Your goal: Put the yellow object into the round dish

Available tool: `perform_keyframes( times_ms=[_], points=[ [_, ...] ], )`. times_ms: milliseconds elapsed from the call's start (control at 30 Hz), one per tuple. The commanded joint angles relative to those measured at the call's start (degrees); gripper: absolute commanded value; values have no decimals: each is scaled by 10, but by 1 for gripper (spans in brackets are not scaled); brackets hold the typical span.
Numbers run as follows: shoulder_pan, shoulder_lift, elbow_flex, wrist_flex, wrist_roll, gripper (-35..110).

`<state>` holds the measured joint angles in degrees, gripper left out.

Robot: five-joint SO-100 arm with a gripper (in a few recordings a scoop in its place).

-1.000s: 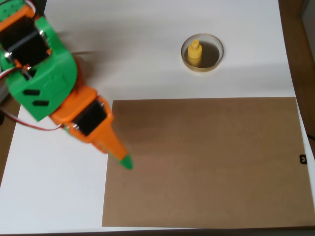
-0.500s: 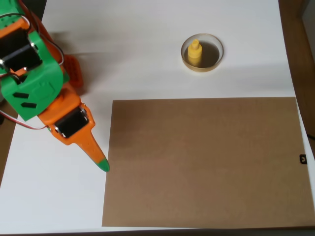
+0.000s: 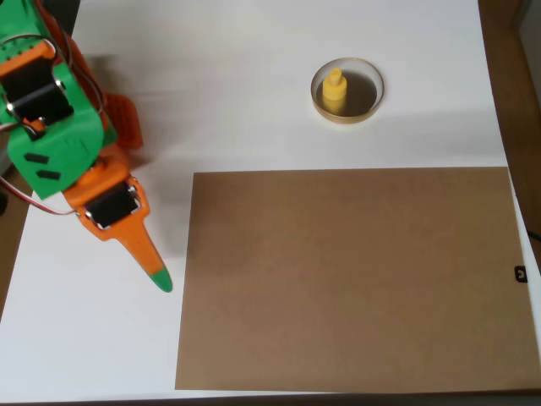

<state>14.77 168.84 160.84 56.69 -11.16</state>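
Well apart from the jaws, up and rightward overhead, the small yellow plastic knobbed piece stands upright inside the shallow tan-rimmed round dish; the jaws are part open, holding nothing.

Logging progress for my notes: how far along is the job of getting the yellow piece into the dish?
Looks done: the yellow object stands upright inside the round dish. The pincer holds nothing and sits far off over the white surface, beside the brown board. Nothing visibly remains.

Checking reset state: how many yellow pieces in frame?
1. The yellow object stands upright inside the round dish, toward its left side in the overhead view. None elsewhere; the arm could hide some.
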Motion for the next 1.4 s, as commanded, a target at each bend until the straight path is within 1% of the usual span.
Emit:
perform_keyframes(
  times_ms=[0, 200, 700, 1100, 1200, 1367],
  points=[
    [18, 122, 29, 32, -4, 25],
    [48, 157, 59, 40, -8, 26],
    [54, 182, 76, 58, 14, 29],
    [65, 182, 72, 76, 18, 25],
    [61, 182, 72, 76, 14, 19],
    [61, 182, 71, 79, 11, 17]
  ],
)
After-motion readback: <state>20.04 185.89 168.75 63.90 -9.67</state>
